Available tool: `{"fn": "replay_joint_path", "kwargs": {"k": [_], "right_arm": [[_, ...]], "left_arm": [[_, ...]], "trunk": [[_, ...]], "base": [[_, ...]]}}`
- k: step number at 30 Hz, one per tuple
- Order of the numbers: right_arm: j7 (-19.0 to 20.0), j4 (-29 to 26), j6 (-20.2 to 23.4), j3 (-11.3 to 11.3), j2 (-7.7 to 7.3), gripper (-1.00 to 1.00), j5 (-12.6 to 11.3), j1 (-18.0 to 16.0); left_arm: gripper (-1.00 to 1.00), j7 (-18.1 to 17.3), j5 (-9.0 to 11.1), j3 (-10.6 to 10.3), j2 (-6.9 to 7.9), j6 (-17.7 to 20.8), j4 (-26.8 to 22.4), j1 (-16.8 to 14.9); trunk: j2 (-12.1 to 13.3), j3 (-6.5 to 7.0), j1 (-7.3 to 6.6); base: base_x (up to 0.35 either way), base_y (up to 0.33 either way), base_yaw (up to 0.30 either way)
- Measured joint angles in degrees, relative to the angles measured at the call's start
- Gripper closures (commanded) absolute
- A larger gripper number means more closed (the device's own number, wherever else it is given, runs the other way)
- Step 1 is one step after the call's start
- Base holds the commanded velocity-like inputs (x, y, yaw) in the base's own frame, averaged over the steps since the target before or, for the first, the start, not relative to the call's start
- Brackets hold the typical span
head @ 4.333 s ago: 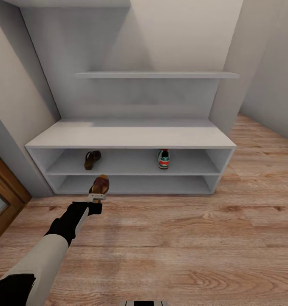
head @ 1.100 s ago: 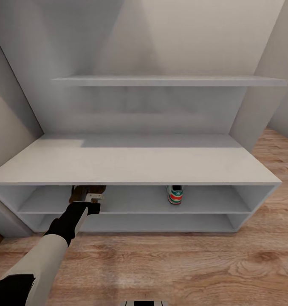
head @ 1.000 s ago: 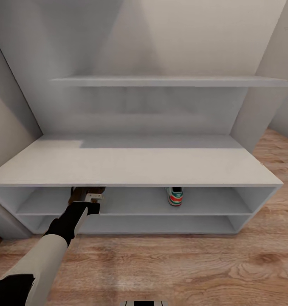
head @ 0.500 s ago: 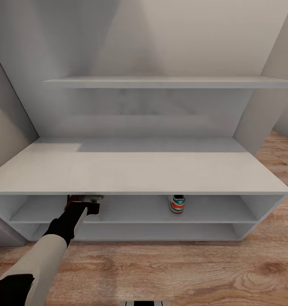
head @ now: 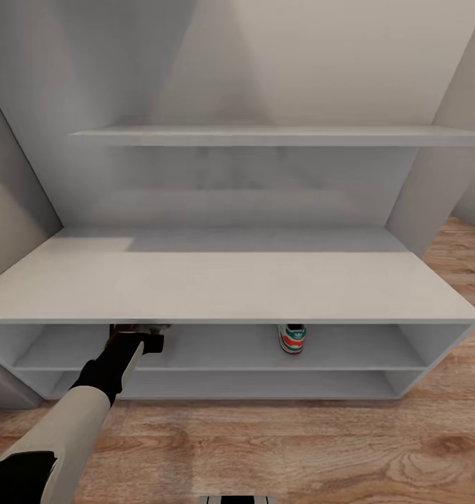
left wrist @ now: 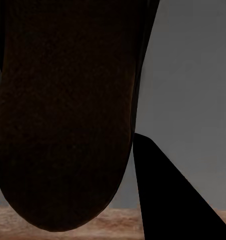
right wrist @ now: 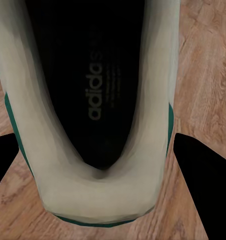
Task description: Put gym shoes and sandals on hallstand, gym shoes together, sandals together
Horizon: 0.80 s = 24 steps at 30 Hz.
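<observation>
My left claw [head: 141, 334] reaches into the upper shelf row of the hallstand [head: 230, 287], clamped on a sandal [left wrist: 63, 115] so it lands beside its partner, I judge. The bench top hides any partner and all but an edge of the sandal from my head view. My right claw grips a gym shoe [right wrist: 93, 115] over the corridor floor [right wrist: 203, 65]; the other gym shoe [head: 291, 338] sits on that same shelf.

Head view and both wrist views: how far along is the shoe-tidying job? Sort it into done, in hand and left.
Done: one white, green-striped gym shoe stands on the pale-grey rack's upper shelf. In hand: the left gripper reaches into that shelf with a dark brown sandal; the right gripper holds the second gym shoe over wood floor. Left: shelving both beside their partners.
</observation>
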Motion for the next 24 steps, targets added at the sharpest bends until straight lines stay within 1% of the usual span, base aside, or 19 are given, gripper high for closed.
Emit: {"fn": "replay_joint_path", "kwargs": {"k": [5,6,11,24], "right_arm": [[0.0,0.0,0.0,0.0,0.0,1.0,0.0,0.0],[0.0,0.0,0.0,0.0,0.0,1.0,0.0,0.0],[0.0,0.06,0.0,0.01,0.07,1.0,0.0,0.0],[0.0,0.09,0.0,0.03,0.09,1.0,0.0,0.0]], "left_arm": [[1.0,0.0,-0.1,0.02,0.44,0.05,0.0,-0.06],[-1.0,0.04,-0.1,0.02,0.65,0.06,0.0,-0.1],[-1.0,-0.08,0.02,0.07,1.5,0.08,0.02,-0.1],[-1.0,-0.08,0.14,0.1,1.58,0.01,0.0,-0.06]], "trunk": [[0.0,0.0,0.0],[0.0,0.0,0.0],[0.0,0.0,0.0],[0.0,0.0,0.0]], "base": [[0.003,0.0,0.0],[0.0,0.0,0.0],[0.0,0.0,0.0],[0.0,0.0,0.0]]}}
